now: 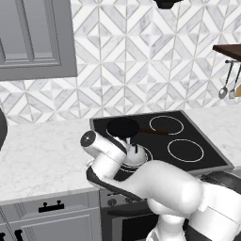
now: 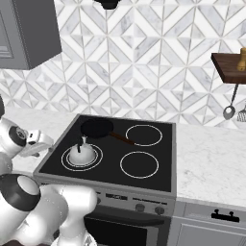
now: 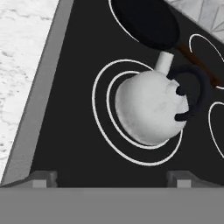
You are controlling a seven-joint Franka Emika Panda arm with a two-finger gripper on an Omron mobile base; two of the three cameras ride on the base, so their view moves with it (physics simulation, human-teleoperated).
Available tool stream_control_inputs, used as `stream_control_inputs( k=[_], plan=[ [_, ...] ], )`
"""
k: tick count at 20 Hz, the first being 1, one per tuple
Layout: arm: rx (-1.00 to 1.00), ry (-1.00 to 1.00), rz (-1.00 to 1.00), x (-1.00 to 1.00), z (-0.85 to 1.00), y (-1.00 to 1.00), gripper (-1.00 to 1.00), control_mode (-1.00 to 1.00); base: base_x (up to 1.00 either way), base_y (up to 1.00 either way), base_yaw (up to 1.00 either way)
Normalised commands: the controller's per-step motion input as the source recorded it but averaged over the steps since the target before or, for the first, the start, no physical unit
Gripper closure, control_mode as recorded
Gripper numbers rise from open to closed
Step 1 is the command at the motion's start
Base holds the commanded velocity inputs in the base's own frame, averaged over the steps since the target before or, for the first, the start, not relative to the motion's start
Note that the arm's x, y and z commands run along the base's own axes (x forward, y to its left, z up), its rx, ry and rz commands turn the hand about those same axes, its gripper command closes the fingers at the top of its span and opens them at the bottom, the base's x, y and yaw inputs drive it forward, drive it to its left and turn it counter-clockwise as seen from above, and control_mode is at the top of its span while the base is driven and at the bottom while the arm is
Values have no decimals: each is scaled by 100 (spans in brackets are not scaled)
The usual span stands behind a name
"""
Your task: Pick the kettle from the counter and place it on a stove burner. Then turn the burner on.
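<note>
The silvery-white kettle stands upright on the front-left stove burner, whose two concentric rings are white, not glowing. The kettle's black handle and knob face right in the hand view, and its spout points toward the pan. The same kettle and burner show in the right base view, and the kettle peeks out behind my arm in the left base view. My gripper hovers above and short of the kettle, open, with nothing between its fingertips. The white marble counter lies left of the stove.
A flat black pan with a brown handle sits on the rear-left ring, just behind the kettle. Single white rings mark the right burners. Control knobs line the stove's front panel. Utensils hang under a wooden shelf at right.
</note>
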Motion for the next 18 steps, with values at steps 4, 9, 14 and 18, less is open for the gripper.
stream_control_inputs(
  k=[4,9,14,18],
  plan=[
    [0,11,-14,-37,-84,14,-100,-100,0,0,0],
    [4,-2,-15,-54,-49,0,-100,-100,0,0,0],
    [14,-8,-12,-90,-19,-1,-100,-100,0,0,0],
    [14,-15,-1,-81,-8,-16,-100,-100,0,0,0]
  ],
)
